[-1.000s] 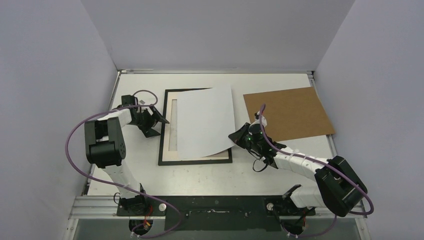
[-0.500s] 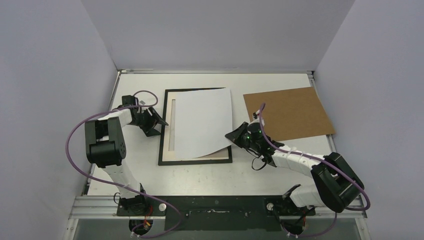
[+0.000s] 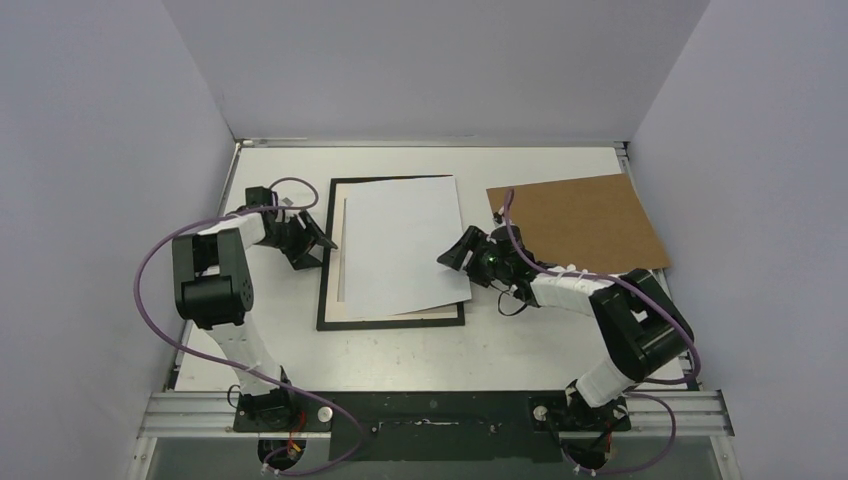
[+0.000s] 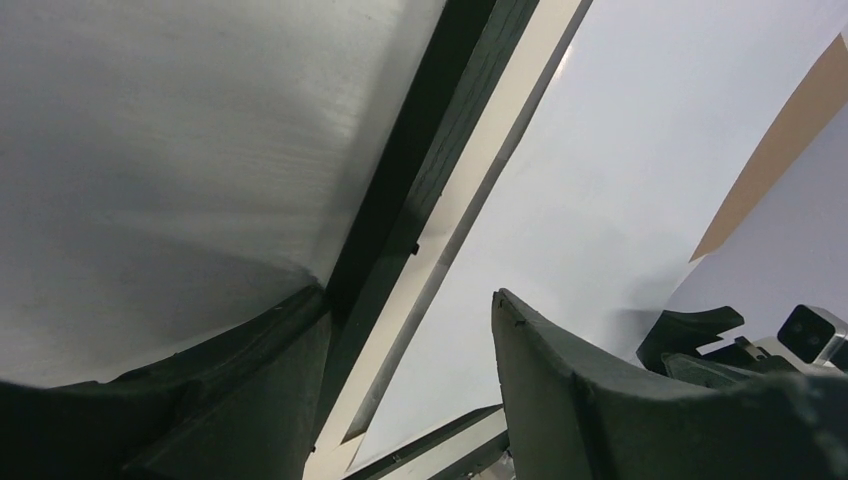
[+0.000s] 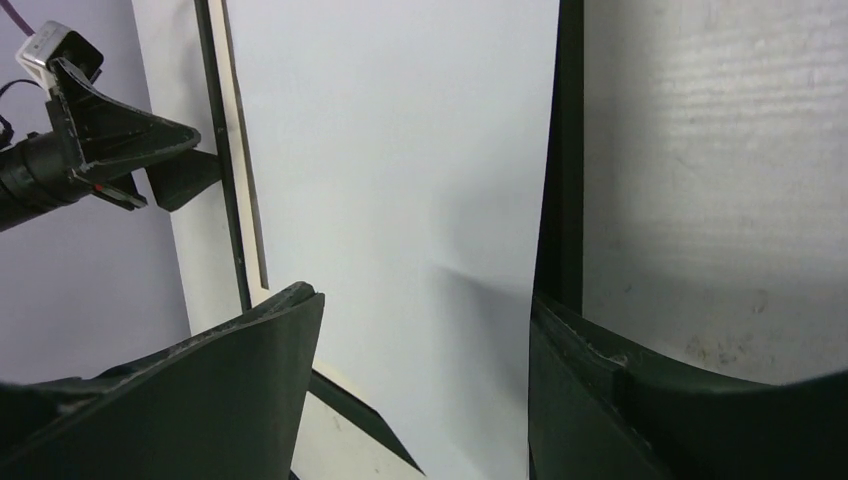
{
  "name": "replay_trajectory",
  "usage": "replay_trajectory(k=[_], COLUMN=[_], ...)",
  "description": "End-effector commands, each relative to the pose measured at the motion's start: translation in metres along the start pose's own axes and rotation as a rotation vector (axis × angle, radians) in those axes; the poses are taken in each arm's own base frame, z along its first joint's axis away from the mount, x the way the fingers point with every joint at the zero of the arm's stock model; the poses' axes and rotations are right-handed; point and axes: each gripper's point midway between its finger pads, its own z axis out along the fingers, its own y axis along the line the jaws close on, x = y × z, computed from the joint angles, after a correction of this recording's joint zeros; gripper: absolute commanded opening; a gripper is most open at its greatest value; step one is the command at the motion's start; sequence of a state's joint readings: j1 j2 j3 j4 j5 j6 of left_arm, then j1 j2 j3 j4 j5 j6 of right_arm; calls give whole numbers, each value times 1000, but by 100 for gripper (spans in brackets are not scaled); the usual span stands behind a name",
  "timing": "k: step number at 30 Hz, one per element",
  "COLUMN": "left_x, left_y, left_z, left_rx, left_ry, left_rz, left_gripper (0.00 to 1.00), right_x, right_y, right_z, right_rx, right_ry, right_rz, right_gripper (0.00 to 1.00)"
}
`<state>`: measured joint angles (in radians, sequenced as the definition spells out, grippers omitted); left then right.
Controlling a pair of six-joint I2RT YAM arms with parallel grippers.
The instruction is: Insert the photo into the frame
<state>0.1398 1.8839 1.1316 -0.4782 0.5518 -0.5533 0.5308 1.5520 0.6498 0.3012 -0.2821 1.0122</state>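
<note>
**Photo askew on the frame, both pincers open**

We start at the right pincer [image 3: 457, 246]. Its jaws are spread wide and grip nothing. In its wrist view, the photo [image 3: 400, 245] fills the space between and ahead of the fingers, pale back up. Whether the fingertips touch the sheet, we cannot tell. Just inside its right finger runs the black right rail of the frame [image 3: 325, 285], with the photo's edge against it.

Towards this pincer's near side the photo is twisted, and its near corner rides over that rail instead of sitting inside it. Behind the pincer, well apart from the frame, lies the brown cardboard backing [image 3: 575, 225].

Directly across the photo, the left pincer [image 3: 322, 250] is also open and empty. Its fingers straddle the frame's left rail. Just beyond that rail a strip of cream mat [image 3: 341, 255] shows, not covered by the photo.

We judge the photo to be laid on the frame but not yet seated in it. The main risk is the raised corner: a push from the right pincer could buckle the flexible sheet rather than slide it. A hard nudge could also carry the photo too far over the mat, or drag the mat with it. If the left pincer does not brace its rail, the whole frame could skate across the table [image 3: 400, 350].
</note>
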Motion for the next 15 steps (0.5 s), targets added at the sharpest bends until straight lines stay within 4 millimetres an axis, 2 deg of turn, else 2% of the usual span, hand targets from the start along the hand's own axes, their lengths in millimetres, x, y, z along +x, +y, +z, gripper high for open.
replay_trajectory(k=[1,4,8,11,12,15], left_x=[-11,-16,-20,-22,-23,-24], left_y=[-4,-5,-9,-10,-11,-9], left_z=[4,4,8,11,12,14], left_rx=[-4,-3,12,23,22,16], left_ry=[-6,-3,9,20,22,27], left_rz=[65,76,85,75,71,68], left_gripper=[58,58,58,51,48,44], right_x=[-33,-45,-47,-47,-48,-51], right_y=[38,42,45,44,44,44], right_z=[4,12,32,42,44,44], right_rx=[-160,-194,-220,-230,-230,-217], right_ry=[-27,-20,32,43,41,28], right_rz=[-71,-74,-57,-22,-14,-6], right_gripper=[68,63,51,35,25,8])
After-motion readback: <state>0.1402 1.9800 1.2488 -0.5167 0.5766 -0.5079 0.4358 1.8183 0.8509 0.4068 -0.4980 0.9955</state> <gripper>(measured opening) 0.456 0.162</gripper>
